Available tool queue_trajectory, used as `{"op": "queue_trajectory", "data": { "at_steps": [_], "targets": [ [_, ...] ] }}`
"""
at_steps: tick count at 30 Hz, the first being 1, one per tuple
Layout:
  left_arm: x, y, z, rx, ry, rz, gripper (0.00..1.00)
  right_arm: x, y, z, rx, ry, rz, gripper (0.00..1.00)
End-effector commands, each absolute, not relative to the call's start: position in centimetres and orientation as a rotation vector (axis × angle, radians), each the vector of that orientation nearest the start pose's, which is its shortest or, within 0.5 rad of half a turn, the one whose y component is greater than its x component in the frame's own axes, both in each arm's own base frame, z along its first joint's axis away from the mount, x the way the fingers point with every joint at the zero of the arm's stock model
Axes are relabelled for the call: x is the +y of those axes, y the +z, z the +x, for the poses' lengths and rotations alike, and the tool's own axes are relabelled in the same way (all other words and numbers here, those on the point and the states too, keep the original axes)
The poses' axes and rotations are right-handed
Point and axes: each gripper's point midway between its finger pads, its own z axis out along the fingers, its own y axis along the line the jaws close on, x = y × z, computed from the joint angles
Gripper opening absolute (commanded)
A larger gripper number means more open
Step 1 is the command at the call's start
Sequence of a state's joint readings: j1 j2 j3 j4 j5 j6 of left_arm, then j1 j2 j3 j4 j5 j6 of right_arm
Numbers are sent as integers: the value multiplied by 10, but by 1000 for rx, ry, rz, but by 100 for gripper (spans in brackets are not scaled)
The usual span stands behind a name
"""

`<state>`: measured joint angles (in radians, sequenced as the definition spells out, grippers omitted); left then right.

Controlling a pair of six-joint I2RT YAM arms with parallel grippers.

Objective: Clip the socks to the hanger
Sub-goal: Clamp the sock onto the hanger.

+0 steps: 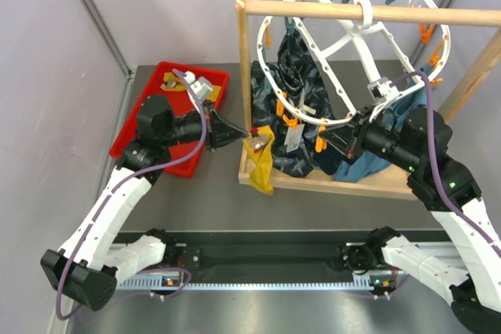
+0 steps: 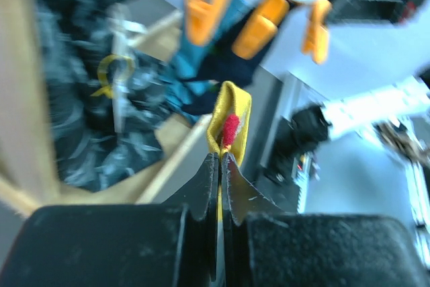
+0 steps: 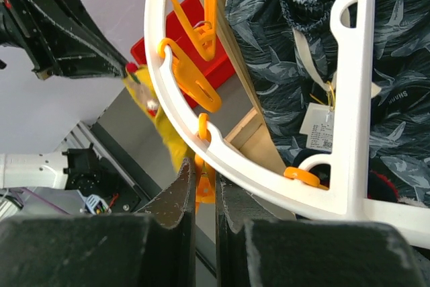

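Note:
A mustard-yellow sock (image 1: 262, 160) hangs beside the wooden frame's left post, and my left gripper (image 1: 244, 135) is shut on its top edge. In the left wrist view the sock (image 2: 229, 115) sticks up from between the closed fingers of that gripper (image 2: 220, 157). The white oval hanger (image 1: 311, 117) hangs tilted from the wooden rod. My right gripper (image 1: 338, 137) is at its lower rim. In the right wrist view this gripper (image 3: 205, 166) is shut on an orange clip peg (image 3: 205, 189) under the hanger rim (image 3: 242, 169). The sock (image 3: 163, 129) hangs just left of that peg.
A wooden rod-and-post rack (image 1: 242, 76) carries the hanger, a large dark patterned cloth (image 1: 293, 76) and a teal-blue cloth (image 1: 403, 111). A red tray (image 1: 141, 127) sits to the left behind my left arm. More orange pegs (image 3: 191, 75) hang along the rim.

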<state>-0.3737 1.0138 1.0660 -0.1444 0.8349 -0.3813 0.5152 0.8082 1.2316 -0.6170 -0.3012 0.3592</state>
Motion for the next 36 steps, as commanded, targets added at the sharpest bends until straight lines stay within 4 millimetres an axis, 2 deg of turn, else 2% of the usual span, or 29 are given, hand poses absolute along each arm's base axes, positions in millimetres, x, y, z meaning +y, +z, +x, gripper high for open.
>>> {"op": "queue_trajectory", "data": {
  "at_steps": [1,5,10,15,20,27,36],
  "targets": [
    [-252,371,194,1553,-1337,870,0,195,401,193,1712,932,-430,0],
    [-264,376,174,1521,-1427,952,0,199,403,189,1706,960,-457,0],
    [-298,381,151,1461,-1500,1059,0,199,406,189,1704,961,-456,0],
    [-325,372,144,1453,-1519,1120,0,201,410,183,1679,990,-477,0],
    [-345,377,140,1423,-1535,1164,0,205,413,178,1660,1022,-505,0],
    [-359,383,145,1405,-1534,1172,0,205,416,171,1640,1043,-521,0],
    [-363,390,148,1380,-1526,1173,0,209,411,167,1641,1076,-544,0]
  ]
}}
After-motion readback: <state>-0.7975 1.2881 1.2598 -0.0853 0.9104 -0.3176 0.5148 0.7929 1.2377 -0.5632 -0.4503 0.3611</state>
